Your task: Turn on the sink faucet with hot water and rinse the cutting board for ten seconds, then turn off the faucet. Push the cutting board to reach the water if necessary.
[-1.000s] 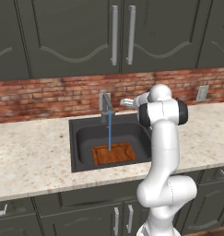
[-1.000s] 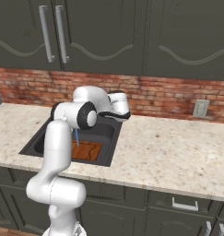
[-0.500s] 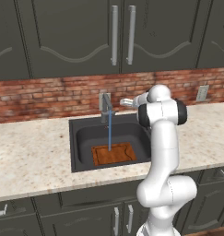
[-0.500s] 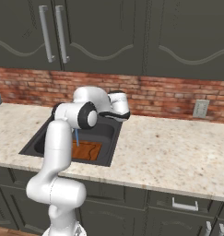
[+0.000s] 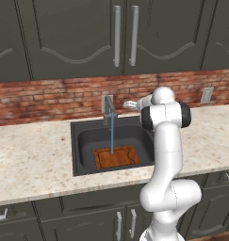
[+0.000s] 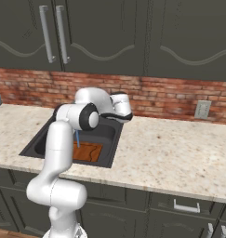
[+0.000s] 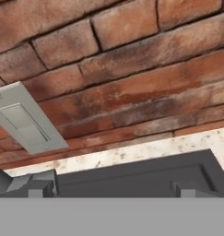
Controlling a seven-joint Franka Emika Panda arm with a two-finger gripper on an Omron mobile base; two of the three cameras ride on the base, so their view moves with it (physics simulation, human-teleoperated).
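**A:** Now, take the left base view first. Where's your board?

**B:** You'll find the cutting board [image 5: 117,156] lying flat on the floor of the sink [image 5: 83,141], low in the middle of the frame. The water [image 5: 111,132] drops as a thin blue line from the sink faucet [image 5: 107,108] and lands on the board's upper middle. The gripper [image 5: 127,104] sits just right of the faucet, at about its height; its jaws are too small here to judge.

**A:** How will the board handle if you must push it?

**B:** You should expect a stiff, light wooden slab, slick now that it is wet, so it would likely slide easily on the basin floor. Push on a long edge, not the notched corner. It looks as if no push is needed, since the stream already hits it.

**A:** And the right base view?

**B:** You see the sink at centre left holding only the board [image 6: 87,150] and the stream [image 6: 77,137]; the arm's elbow covers part of the basin.

**A:** The hand view?

**B:** You're looking at the brick wall [image 7: 132,69], with the dark finger tips [image 7: 30,186] far apart at the bottom corners, so the jaws stand wide and hold nothing. A grey wall plate [image 7: 23,120] sits at the left, with a strip of pale counter [image 7: 145,150] below the bricks.
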